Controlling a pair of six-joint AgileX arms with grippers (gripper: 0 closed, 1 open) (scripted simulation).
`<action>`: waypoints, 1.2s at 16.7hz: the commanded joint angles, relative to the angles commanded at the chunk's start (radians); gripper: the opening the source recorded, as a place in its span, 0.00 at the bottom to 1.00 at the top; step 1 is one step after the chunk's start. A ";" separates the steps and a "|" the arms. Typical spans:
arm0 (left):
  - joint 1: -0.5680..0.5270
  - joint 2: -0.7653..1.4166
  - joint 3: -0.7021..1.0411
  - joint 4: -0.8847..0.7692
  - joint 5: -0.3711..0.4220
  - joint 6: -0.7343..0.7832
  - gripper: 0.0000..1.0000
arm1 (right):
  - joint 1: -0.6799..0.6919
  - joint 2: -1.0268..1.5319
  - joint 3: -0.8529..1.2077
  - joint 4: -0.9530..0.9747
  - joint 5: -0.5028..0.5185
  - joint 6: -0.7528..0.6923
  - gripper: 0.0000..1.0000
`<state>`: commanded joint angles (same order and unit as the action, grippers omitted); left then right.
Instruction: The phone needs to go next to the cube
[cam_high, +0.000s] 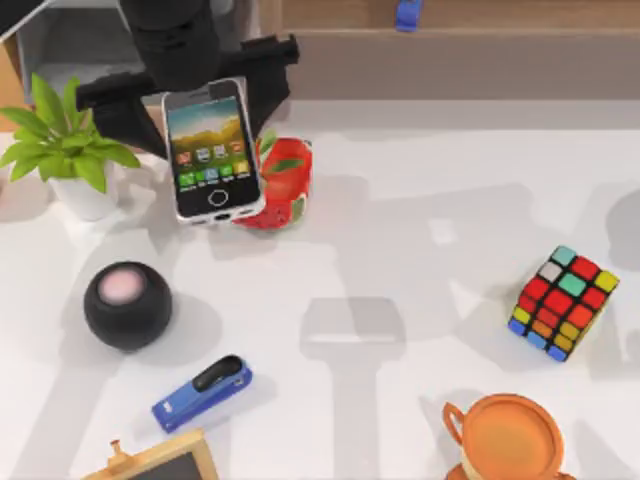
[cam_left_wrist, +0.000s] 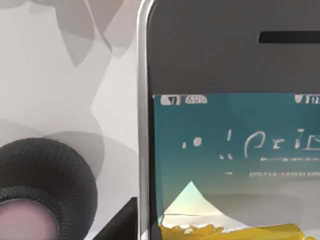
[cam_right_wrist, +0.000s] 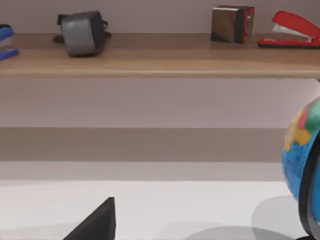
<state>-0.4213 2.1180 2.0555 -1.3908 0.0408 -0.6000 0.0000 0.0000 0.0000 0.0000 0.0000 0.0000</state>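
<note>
The phone (cam_high: 212, 150) is a white-edged smartphone with a lit screen and rows of app icons. It hangs above the table at the back left, and my left gripper (cam_high: 197, 90) is shut on its top end. In the left wrist view the phone (cam_left_wrist: 230, 130) is very close. The cube (cam_high: 562, 303), with red, orange, yellow and teal stickers, sits on the table at the right, far from the phone. A dark part of my right gripper (cam_right_wrist: 95, 225) shows low over the table in the right wrist view.
Partly under the phone stands a red watermelon-patterned planter (cam_high: 285, 185). A potted plant (cam_high: 65, 150), a black round speaker (cam_high: 127, 305), a blue stapler (cam_high: 202, 393) and a wooden-framed board (cam_high: 160, 462) occupy the left. An orange cup (cam_high: 510, 440) stands below the cube. A globe (cam_right_wrist: 302, 165) stands near the right arm.
</note>
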 joint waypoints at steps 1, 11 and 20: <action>-0.073 0.040 0.043 -0.009 -0.008 -0.048 0.00 | 0.000 0.000 0.000 0.000 0.000 0.000 1.00; -0.435 0.334 0.244 0.004 -0.068 -0.222 0.00 | 0.000 0.000 0.000 0.000 0.000 0.000 1.00; -0.419 0.319 0.237 0.035 -0.098 -0.230 0.00 | 0.000 0.000 0.000 0.000 0.000 0.000 1.00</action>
<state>-0.8407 2.4368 2.2925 -1.3560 -0.0573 -0.8304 0.0000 0.0000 0.0000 0.0000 0.0000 0.0000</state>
